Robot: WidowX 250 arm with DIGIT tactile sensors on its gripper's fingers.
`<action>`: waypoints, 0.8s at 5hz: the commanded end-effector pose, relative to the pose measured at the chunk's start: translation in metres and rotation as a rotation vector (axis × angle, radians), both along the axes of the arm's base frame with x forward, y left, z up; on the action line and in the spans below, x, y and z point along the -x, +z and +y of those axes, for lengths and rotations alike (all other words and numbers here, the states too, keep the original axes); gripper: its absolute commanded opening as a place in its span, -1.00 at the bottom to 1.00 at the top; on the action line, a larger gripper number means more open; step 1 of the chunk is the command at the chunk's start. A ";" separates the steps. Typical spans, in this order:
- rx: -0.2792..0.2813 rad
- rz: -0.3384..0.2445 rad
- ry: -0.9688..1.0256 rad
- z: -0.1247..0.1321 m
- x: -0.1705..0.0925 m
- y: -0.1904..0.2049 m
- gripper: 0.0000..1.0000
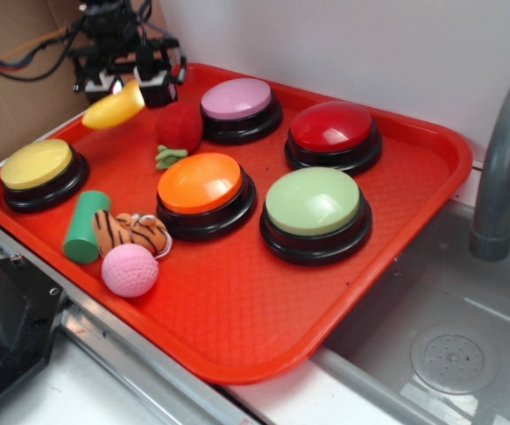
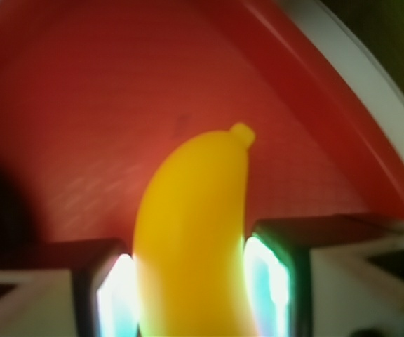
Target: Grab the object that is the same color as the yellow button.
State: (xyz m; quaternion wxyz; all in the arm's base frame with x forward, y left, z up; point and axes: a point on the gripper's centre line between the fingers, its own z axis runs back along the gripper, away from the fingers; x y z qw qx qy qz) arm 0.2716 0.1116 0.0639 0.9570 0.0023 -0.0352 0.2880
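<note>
My gripper [image 1: 135, 86] is at the back left of the red tray [image 1: 237, 328], shut on the yellow toy banana [image 1: 113, 108]. It holds the banana in the air above the tray, its free end pointing down to the left. In the wrist view the banana [image 2: 191, 232] fills the gap between the two fingers [image 2: 114, 295], with the gripper [image 2: 191, 298] closed against both its sides. The yellow button [image 1: 36, 165] stands on the tray at the left edge, below and to the left of the banana.
On the tray are a pink button [image 1: 236, 99], a red button [image 1: 332, 127], an orange button [image 1: 200, 183], a light green button [image 1: 313, 202], a red plush strawberry [image 1: 178, 128], a green cylinder [image 1: 87, 227], a tiger toy [image 1: 131, 233] and a pink ball [image 1: 130, 269]. A sink [image 1: 441, 354] with a grey faucet [image 1: 503, 150] is at the right.
</note>
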 end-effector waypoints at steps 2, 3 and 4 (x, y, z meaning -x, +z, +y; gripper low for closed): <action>0.118 -0.070 -0.425 -0.074 0.048 0.064 -1.00; 0.137 -0.058 -0.433 -0.086 0.065 0.055 -1.00; 0.088 -0.026 -0.416 -0.086 0.074 0.055 -1.00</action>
